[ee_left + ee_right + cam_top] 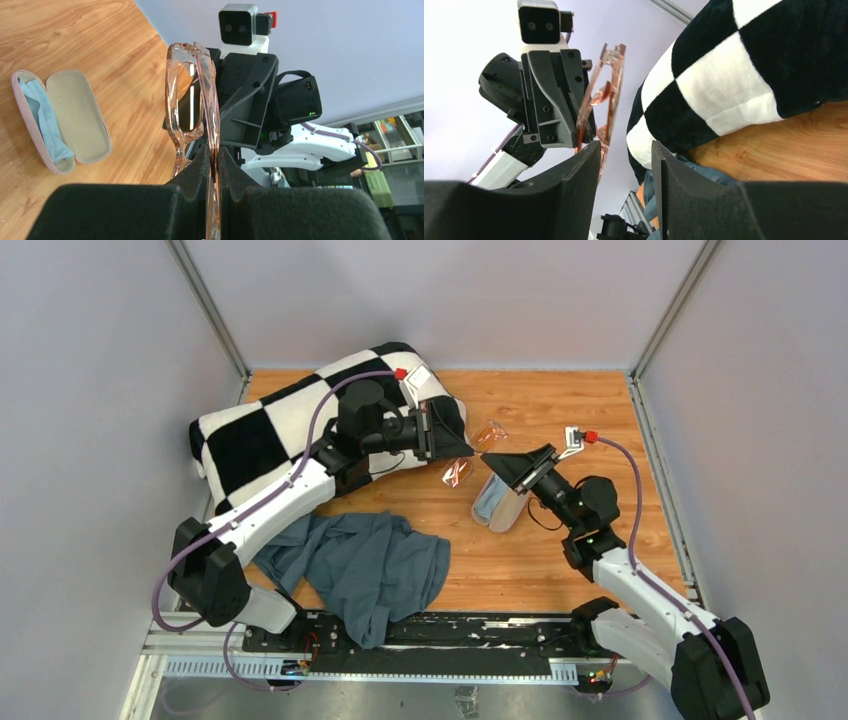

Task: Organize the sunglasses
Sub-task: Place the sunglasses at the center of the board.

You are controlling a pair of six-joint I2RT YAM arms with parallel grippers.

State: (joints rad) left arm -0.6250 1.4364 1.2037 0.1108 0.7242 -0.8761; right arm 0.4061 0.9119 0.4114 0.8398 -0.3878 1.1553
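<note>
wooden tabletop (560, 560), grey walls (100, 360), left fingers (198, 170) pinching sunglasses (189, 102), right fingers (583, 182) apart, pink case (80, 115) lying open

The sunglasses (191, 107) are translucent, pinkish orange in the frame and amber-brown in the lens. The case (80, 119) is pink outside with a plain beige lining. The cloth (47, 120) in it is light blue. The pillow (260, 435) has a black-and-white checkerboard pattern. The crumpled shirt (370, 565) is slate blue. The table (580, 400) is orange-brown with wood grain, and the walls (100, 390) are pale lavender grey. The left gripper (216, 160) and the right gripper (626, 150) are black.
</note>
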